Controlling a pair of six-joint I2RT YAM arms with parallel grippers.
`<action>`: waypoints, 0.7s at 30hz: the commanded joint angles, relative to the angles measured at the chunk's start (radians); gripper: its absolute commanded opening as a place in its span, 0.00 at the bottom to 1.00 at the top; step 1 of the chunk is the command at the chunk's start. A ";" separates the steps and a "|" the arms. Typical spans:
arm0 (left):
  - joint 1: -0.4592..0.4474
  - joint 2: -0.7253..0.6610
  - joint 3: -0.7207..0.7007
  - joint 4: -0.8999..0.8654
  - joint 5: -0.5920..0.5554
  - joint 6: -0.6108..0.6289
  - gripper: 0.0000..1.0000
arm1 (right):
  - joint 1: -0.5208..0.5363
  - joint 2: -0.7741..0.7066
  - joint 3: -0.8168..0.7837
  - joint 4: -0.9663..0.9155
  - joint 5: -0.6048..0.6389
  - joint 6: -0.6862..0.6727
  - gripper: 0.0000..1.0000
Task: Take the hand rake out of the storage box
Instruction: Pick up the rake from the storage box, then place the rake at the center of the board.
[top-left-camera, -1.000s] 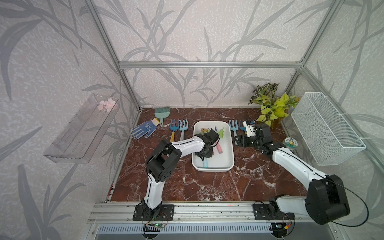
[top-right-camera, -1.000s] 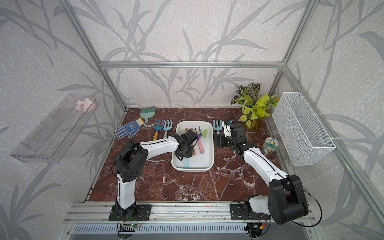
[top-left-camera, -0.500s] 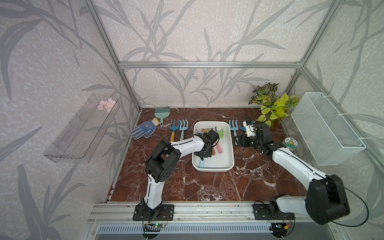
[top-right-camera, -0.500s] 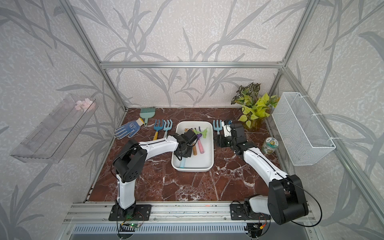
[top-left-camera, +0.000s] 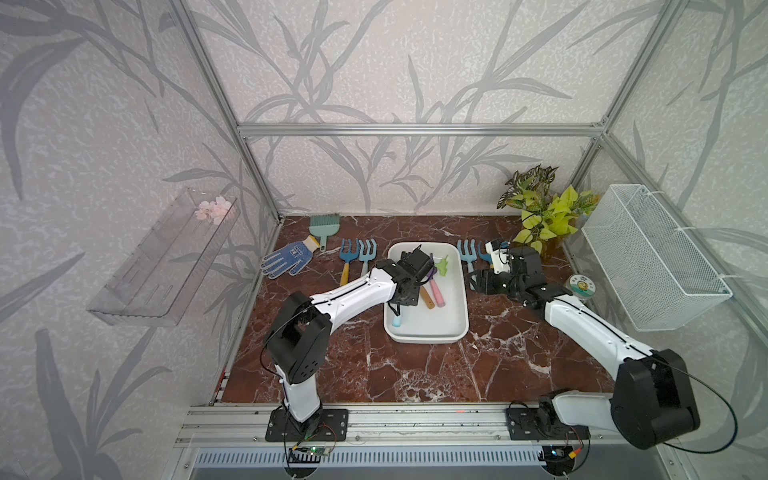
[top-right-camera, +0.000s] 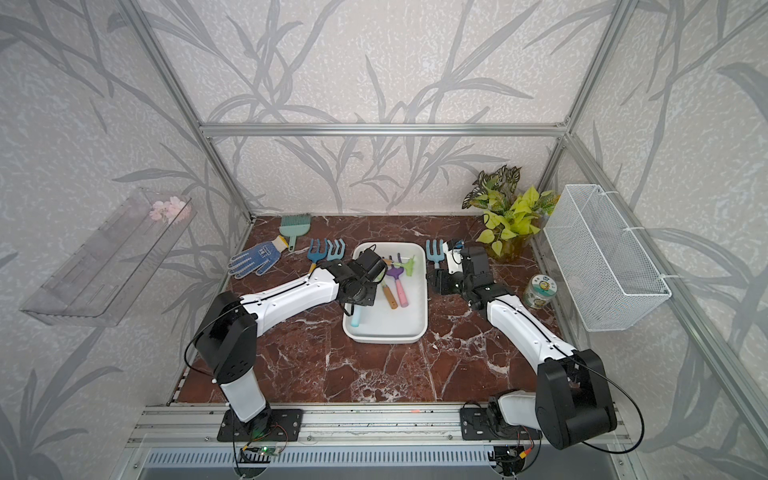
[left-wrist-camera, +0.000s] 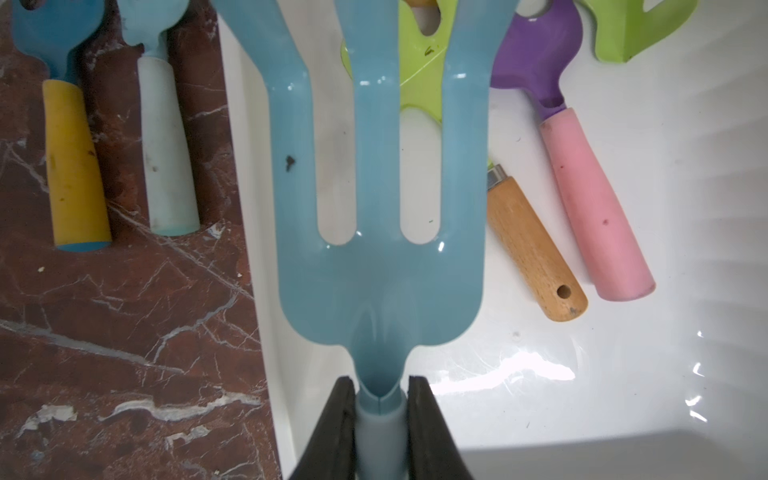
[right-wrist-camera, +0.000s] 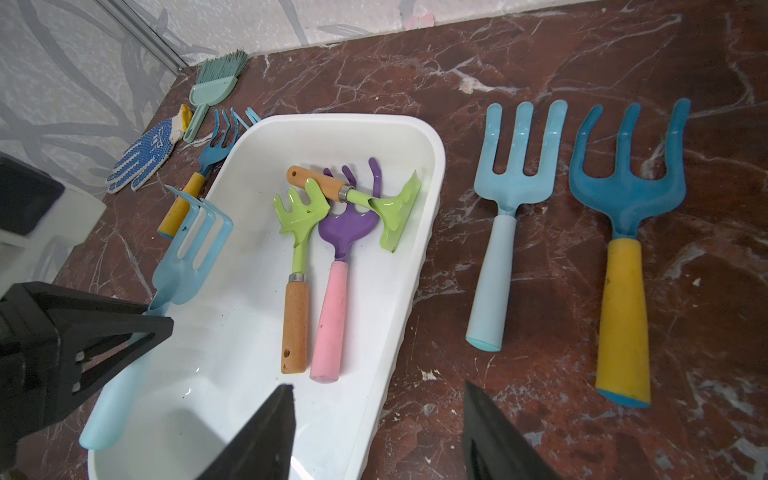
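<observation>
Your left gripper (left-wrist-camera: 381, 380) is clamped tight on the pale blue hand rake (left-wrist-camera: 376, 270), its fingers (left-wrist-camera: 343, 419) pinching the narrow neck where the head meets the handle. The rake is held up over the left side of the storage box (top-left-camera: 459, 299), tines pointing toward the back wall, with the handle's end raised over the box's near left part. Inside the box, toward its middle, lie a purple rake with a pink handle (right-wrist-camera: 332, 291) and two green rakes with wooden handles (right-wrist-camera: 296, 286). Your right gripper (right-wrist-camera: 376, 386) hangs with its jaws apart and nothing between them, just beside the box's right rim over the worktop (top-left-camera: 374, 365), near two blue rakes (right-wrist-camera: 498, 249).
</observation>
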 joint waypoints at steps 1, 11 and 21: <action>-0.005 -0.048 0.030 -0.040 -0.041 0.027 0.14 | -0.003 -0.013 -0.005 0.016 -0.013 -0.012 0.64; -0.005 -0.137 0.005 -0.086 -0.129 0.026 0.13 | -0.003 -0.017 -0.003 0.013 -0.023 -0.017 0.64; 0.115 -0.249 -0.059 -0.138 -0.160 0.085 0.11 | -0.003 -0.019 0.000 0.006 -0.030 -0.021 0.64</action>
